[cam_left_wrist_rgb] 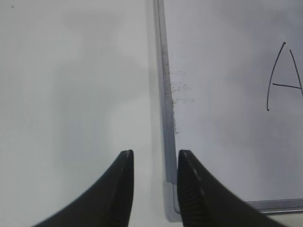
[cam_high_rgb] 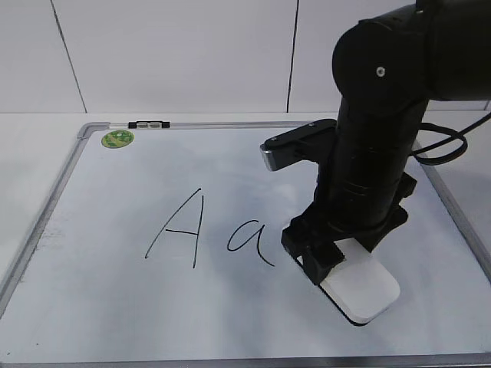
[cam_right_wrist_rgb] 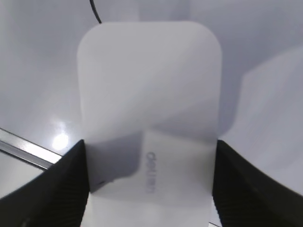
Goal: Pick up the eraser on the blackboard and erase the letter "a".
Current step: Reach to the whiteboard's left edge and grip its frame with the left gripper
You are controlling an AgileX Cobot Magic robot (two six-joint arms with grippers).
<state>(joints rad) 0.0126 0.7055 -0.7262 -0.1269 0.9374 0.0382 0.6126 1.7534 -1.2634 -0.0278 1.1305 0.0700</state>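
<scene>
Toward the lower right of the exterior view, the right gripper (cam_high_rgb: 331, 257) stands over the eraser (cam_high_rgb: 360, 291), a white rounded block with a dark underside lying flat on the blackboard (cam_high_rgb: 115, 307). The right wrist view shows its two black fingers (cam_right_wrist_rgb: 64, 182) pressed against the eraser's (cam_right_wrist_rgb: 149, 109) long sides, clamped on it, with faint grey lettering visible on the top. Whether the eraser is lifted off the board yet cannot be told.

Just left of the gripper, near the middle of the exterior frame, is the letter "a" (cam_high_rgb: 249, 241), small and round with a tail. Further left is a taller capital "A" (cam_high_rgb: 180, 228). A green round sticker (cam_high_rgb: 118, 139) and a black clip (cam_high_rgb: 148, 123) sit at the board's upper left edge.

At the bottom of the left wrist view, the left gripper (cam_left_wrist_rgb: 154, 163) hangs with its fingers slightly apart and holding nothing, above the board's grey frame (cam_left_wrist_rgb: 165, 109) near a corner.

Risks, as a judgement: the grip sits near one end of the eraser, so pushing sideways could twist it between the fingers or tilt the felt off the surface, leaving part of the letter. A stroke that runs too far left would smudge the capital "A". Pressing down too hard could shift the board.
</scene>
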